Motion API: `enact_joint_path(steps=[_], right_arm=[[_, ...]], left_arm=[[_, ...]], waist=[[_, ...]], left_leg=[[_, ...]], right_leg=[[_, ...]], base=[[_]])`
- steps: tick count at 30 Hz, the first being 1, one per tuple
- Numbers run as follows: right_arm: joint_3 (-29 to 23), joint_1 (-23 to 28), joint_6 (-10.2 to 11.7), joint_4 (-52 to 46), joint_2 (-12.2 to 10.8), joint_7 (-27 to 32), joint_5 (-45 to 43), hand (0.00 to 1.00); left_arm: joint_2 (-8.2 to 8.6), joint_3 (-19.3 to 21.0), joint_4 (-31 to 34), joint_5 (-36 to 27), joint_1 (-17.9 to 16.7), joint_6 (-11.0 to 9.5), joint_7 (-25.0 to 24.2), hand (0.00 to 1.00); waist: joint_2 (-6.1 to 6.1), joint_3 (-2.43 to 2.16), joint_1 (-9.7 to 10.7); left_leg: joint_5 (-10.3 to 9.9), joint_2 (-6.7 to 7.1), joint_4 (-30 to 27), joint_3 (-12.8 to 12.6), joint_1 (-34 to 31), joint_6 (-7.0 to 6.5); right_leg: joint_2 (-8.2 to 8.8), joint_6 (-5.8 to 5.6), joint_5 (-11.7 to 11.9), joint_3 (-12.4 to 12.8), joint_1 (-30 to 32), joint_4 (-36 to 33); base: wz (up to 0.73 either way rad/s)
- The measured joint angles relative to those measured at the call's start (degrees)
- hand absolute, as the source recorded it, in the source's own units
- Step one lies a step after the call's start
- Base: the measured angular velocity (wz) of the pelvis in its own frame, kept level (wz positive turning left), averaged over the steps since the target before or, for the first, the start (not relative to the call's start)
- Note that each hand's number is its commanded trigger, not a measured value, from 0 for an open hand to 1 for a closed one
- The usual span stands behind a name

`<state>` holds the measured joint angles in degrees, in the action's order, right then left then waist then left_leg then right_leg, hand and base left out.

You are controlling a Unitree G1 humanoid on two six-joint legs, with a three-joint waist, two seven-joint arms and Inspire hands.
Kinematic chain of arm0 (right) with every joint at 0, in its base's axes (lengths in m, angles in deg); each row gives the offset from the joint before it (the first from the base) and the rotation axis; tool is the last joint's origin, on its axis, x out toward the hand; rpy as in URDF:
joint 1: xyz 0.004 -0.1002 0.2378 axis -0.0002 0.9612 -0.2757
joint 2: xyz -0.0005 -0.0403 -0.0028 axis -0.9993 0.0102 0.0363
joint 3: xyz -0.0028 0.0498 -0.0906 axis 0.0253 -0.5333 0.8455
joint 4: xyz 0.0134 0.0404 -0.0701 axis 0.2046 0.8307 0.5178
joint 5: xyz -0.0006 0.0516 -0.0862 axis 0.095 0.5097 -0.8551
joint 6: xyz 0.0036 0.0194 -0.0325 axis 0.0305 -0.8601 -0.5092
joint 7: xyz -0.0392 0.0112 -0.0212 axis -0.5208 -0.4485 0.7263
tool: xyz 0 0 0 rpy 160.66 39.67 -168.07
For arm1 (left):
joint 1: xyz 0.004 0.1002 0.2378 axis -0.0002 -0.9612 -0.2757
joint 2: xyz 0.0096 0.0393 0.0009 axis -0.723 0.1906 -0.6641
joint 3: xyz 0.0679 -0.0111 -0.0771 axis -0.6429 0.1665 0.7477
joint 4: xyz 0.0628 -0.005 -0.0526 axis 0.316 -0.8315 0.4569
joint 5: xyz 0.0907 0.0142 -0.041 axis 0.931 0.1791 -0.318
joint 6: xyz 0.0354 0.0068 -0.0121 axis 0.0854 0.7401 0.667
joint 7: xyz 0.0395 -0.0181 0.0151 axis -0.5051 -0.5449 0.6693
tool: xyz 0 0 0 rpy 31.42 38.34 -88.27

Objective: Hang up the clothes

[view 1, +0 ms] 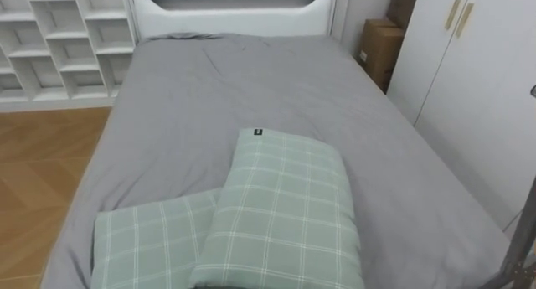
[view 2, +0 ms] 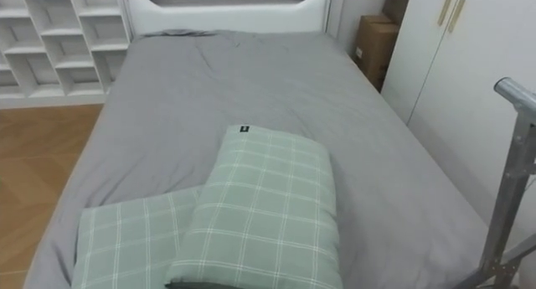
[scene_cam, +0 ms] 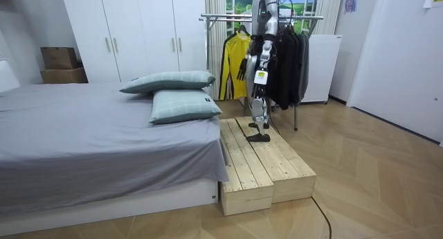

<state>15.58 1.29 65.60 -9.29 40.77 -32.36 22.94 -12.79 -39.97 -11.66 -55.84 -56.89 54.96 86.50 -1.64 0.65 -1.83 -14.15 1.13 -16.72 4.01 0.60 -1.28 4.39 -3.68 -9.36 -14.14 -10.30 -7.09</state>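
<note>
A metal clothes rack [scene_cam: 221,18] stands to my right, by the foot of the bed. A yellow and black shirt [scene_cam: 230,62] hangs at the end of it nearer the wardrobe, and several dark garments [scene_cam: 294,59] hang at the other end. One grey post of the rack [view 2: 509,184] rises at the right edge of the eye views. I stand upright on a low wooden platform [scene_cam: 266,166] at the bed's foot, facing along the bed. My left hand [scene_cam: 257,80] hangs by my side in the room view, with nothing seen in it.
The bed [view 1: 251,96] has a grey sheet and two green checked pillows [view 1: 285,209] stacked at the near end. A white wardrobe [view 1: 477,63] and cardboard boxes [view 1: 378,50] stand to the right. White shelving [view 1: 59,38] stands at the far left, over wooden floor [view 1: 38,172].
</note>
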Motion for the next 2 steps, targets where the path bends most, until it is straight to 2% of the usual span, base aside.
enact_joint_path(steps=[2], right_arm=[[0.07,-0.06,-0.37,-0.01,-0.01,-0.16,0.49,0.0]], left_arm=[[-0.03,-0.09,0.0,0.01,-0.01,0.17,-0.73,0.0]], waist=[[-0.03,0.02,0.0]], left_leg=[[0.0,0.0,0.0,-0.02,0.0,0.0]], right_leg=[[0.0,0.0,0.0,0.01,0.0,0.0]], base=[[0.0]])
